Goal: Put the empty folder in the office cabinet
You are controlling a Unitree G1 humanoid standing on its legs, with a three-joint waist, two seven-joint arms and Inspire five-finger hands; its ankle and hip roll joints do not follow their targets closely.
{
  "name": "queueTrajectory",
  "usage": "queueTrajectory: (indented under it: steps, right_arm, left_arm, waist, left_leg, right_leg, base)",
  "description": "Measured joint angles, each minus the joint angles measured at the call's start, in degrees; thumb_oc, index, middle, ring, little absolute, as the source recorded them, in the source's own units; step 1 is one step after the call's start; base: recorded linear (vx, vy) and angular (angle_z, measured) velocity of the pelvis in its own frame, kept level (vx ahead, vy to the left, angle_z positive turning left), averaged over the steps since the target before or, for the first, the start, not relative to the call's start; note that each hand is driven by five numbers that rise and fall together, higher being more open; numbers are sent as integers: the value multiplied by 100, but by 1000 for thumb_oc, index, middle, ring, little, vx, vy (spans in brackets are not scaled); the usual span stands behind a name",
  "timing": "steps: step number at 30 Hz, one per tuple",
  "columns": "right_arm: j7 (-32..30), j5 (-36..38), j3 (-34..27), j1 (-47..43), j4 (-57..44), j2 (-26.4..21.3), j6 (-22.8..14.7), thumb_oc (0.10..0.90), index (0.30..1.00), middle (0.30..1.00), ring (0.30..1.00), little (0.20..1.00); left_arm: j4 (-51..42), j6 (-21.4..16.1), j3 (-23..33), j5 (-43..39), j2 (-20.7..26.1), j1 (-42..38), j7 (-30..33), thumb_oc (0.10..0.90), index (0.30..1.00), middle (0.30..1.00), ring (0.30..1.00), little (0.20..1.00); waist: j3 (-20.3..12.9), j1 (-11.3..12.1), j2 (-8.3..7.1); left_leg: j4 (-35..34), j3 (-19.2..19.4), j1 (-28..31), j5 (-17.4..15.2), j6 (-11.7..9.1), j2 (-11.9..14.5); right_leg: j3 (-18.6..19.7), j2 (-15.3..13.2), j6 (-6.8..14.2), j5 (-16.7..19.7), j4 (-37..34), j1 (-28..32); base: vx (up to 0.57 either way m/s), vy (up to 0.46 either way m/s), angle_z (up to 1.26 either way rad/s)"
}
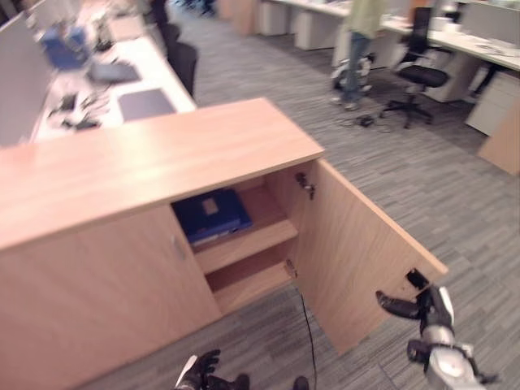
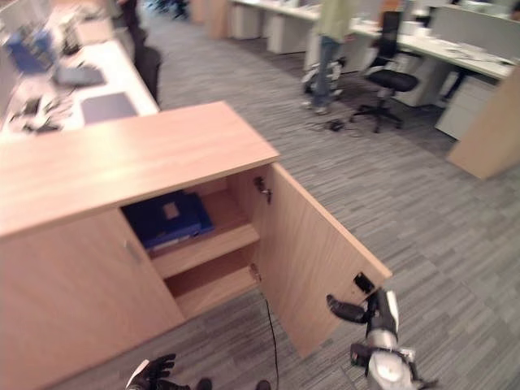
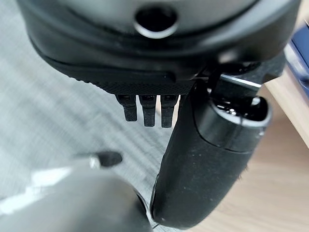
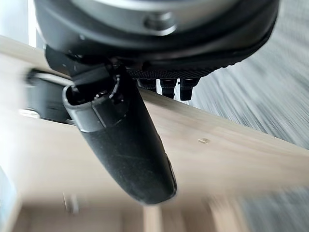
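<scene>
Folder (image 1: 210, 214) already lies flat on the upper shelf (image 1: 258, 236) of the office cabinet (image 1: 154, 158), both robot hands released, left (image 1: 199, 372) low, right (image 1: 406, 306) by the open door (image 1: 353, 252), which may swing wider if nudged

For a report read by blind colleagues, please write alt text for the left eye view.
A blue folder lies on the upper shelf of a light wooden office cabinet whose right door stands open. The robot's right hand is near the door's outer edge, and its left hand is low before the cabinet. Behind are desks, an office chair and a standing person.
</scene>
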Motion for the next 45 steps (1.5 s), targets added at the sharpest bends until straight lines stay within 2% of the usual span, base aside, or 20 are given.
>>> queueTrajectory:
  steps: [1, 2, 3, 4, 5, 6, 8, 9, 10, 11, 13, 15, 16, 21, 23, 26, 29, 34, 37, 45]
  right_arm:
    - [315, -18, 565, -426, -35, -143, 45, 800, 900, 900, 900, 900]
    - [403, -46, 883, -714, -42, -190, 130, 800, 900, 900, 900, 900]
    - [674, -86, 1405, -1295, -174, -644, 208, 800, 900, 900, 900, 900]
    - [979, -139, 1619, -1519, -302, -851, 198, 800, 900, 900, 900, 900]
    - [1106, -205, 1892, -1762, -294, -740, 217, 800, 900, 900, 900, 900]
    - [1355, -213, 2063, -2419, -148, -488, 398, 800, 900, 900, 900, 900]
    - [1734, -205, 2346, -3113, -62, -196, 469, 800, 900, 900, 900, 900]
    - [1966, -198, 2623, -3574, -113, 304, 418, 800, 900, 900, 900, 900]
    - [2005, -197, 2699, -3785, -137, 478, 388, 800, 900, 900, 900, 900]
    - [2116, -193, 2756, -4159, -245, 792, 230, 800, 900, 900, 900, 900]
    - [2142, -135, 2684, -4374, -303, 1214, 11, 800, 900, 900, 900, 900]
    - [2184, -80, 2803, -4572, -372, 1432, -14, 800, 900, 900, 900, 900]
    - [2207, -82, 2830, -4629, -328, 1533, 22, 800, 900, 900, 900, 900]
    - [2082, -49, 2888, -4616, -157, 1650, 79, 800, 900, 900, 900, 900]
    - [1895, 49, 2667, -4297, -122, 1550, 91, 800, 900, 900, 900, 900]
    - [1839, 82, 1928, -3302, 34, 1369, 51, 800, 900, 900, 900, 900]
    - [1660, -109, 1338, -2410, 759, 1031, 158, 800, 900, 900, 900, 900]
    - [1496, -740, 448, -1018, 2026, 752, 181, 800, 900, 900, 900, 900]
    - [1330, -1129, 213, -424, 2975, 674, 446, 800, 900, 900, 900, 900]
    - [1145, -1150, -166, -237, 3845, 887, 239, 800, 900, 900, 900, 900]
  left_arm:
    - [-92, 44, 16, 3, 27, -139, -2, 800, 900, 900, 900, 900]
    - [-147, 12, 4, 5, 17, -131, -3, 800, 900, 900, 900, 900]
    - [-180, -52, 40, 3, -354, -86, 21, 800, 900, 900, 900, 900]
    - [-450, -105, -11, 18, -486, 43, -38, 800, 900, 900, 900, 900]
    - [-621, -214, -54, 27, -374, 67, -41, 800, 900, 900, 900, 900]
    - [-480, -307, -266, 74, -293, -242, -23, 800, 900, 900, 900, 900]
    - [-174, -289, -391, 221, -255, -456, -25, 800, 900, 900, 900, 900]
    - [23, -225, -318, 236, -94, -316, -27, 800, 900, 900, 900, 900]
    - [93, -176, -262, 234, -54, -257, -18, 800, 900, 900, 900, 900]
    - [80, -62, -253, 232, 4, -88, -2, 800, 900, 900, 900, 900]
    - [-67, -30, -359, 231, 122, 129, 2, 800, 900, 900, 900, 900]
    - [-250, 27, -400, 233, 312, 236, -15, 800, 900, 900, 900, 900]
    - [-425, 58, -438, 238, 374, 337, -15, 800, 900, 900, 900, 900]
    - [-495, 116, -297, 229, 525, 629, 4, 800, 900, 900, 900, 900]
    - [-635, 126, -169, 221, 610, 630, 87, 800, 900, 900, 900, 900]
    - [-769, 143, 11, 221, 693, 615, 102, 800, 900, 900, 900, 900]
    - [79, 65, 94, 230, 564, 351, 125, 800, 900, 900, 900, 900]
    - [377, 90, 37, 241, 341, 436, 130, 800, 900, 900, 900, 900]
    - [296, 79, -90, 289, -18, 590, 120, 800, 900, 900, 900, 900]
    - [154, 42, -278, 164, -83, 308, -30, 800, 900, 900, 900, 900]
  waist:
    - [24, -23, -15]
    - [58, -6, 46]
    - [122, 313, 929]
    - [40, 515, 1183]
    - [14, 472, 911]
    - [-43, 353, 671]
    - [-135, 568, 595]
    - [-142, 796, 441]
    - [-132, 848, 405]
    - [-185, 1046, 517]
    - [-217, 1265, 653]
    - [-213, 1420, 397]
    - [-215, 1725, 312]
    - [-136, 1845, 382]
    - [-98, 1755, 441]
    - [-93, 1540, 439]
    - [-71, 1128, 398]
    - [-100, 858, 213]
    - [-112, 522, 373]
    - [-218, 68, 587]
  left_leg:
    - [821, 1206, -253, 72, -39, 297]
    - [1298, 1457, -291, 40, 62, 389]
    - [1548, 1409, -291, -550, 635, 1104]
    - [986, 1325, -244, -577, 638, 1201]
    - [884, 1305, -331, -508, 346, 824]
    - [1026, 1428, -689, -376, 144, 560]
    - [1722, 1438, -901, -228, 261, 538]
    - [1689, 1434, -447, -268, 242, 401]
    - [1654, 1405, -204, -299, 287, 347]
    - [1243, 1240, 451, -253, 200, 355]
    - [436, 997, 1004, -273, 133, 274]
    - [-37, 962, 1011, 48, 233, -37]
    - [-82, 922, 1030, 75, 390, -214]
    - [-91, 826, 1197, 48, 740, -562]
    - [-134, 768, 1201, 78, 784, -587]
    - [-536, 535, 1305, 234, 890, -731]
    - [-760, 295, 1415, 351, 892, -913]
    - [-868, 346, 1491, 336, 898, -1170]
    - [-873, 502, 1522, 313, 760, -992]
    - [-873, 852, 1843, 310, 460, -396]
  right_leg:
    - [-332, -171, 12, -12, -49, -127]
    - [-440, -225, 407, -99, -30, -181]
    - [-229, 29, 624, -1039, 1781, -745]
    - [272, -142, 633, -1793, 4155, -1425]
    - [548, -581, 931, -2328, 4857, -1244]
    - [-62, -974, 496, -2898, 3847, -656]
    - [-1042, -1118, 771, -2522, 3008, -269]
    - [-1549, -979, 1279, -2079, 2085, 258]
    - [-1581, -915, 1508, -1911, 1858, 402]
    - [-1685, -753, 1025, -1731, 1642, 614]
    - [-1974, -839, 867, -1842, 1855, 623]
    - [-1735, -1001, 890, -1767, 1997, 513]
    - [-1647, -1217, 823, -1683, 2206, 485]
    - [-972, -2081, 1478, -1310, 3319, 199]
    - [-363, -2101, 1769, -1089, 3192, 98]
    - [718, -1616, 1798, -1103, 1980, 227]
    - [1083, -1224, 1830, -1045, 1087, 306]
    - [1189, -1190, 1575, -578, 491, 444]
    - [1198, -964, 1431, -109, -14, 592]
    - [1493, -350, 1084, -261, -52, 675]
  base:
    - [-85, 44, 59]
    - [-93, 72, -23]
    - [-30, 67, -74]
    - [-25, 103, -20]
    - [44, 134, 187]
    - [95, 151, 276]
    - [114, 174, 234]
    - [75, 170, 159]
    - [38, 151, 191]
    - [18, 91, 158]
    - [14, 151, 192]
    - [40, 281, 144]
    - [56, 243, 78]
    - [16, 105, 34]
    - [22, 16, 20]
    - [73, -3, 30]
    - [74, -15, 41]
    - [81, -22, 8]
    - [76, -41, -28]
    - [51, -54, -32]
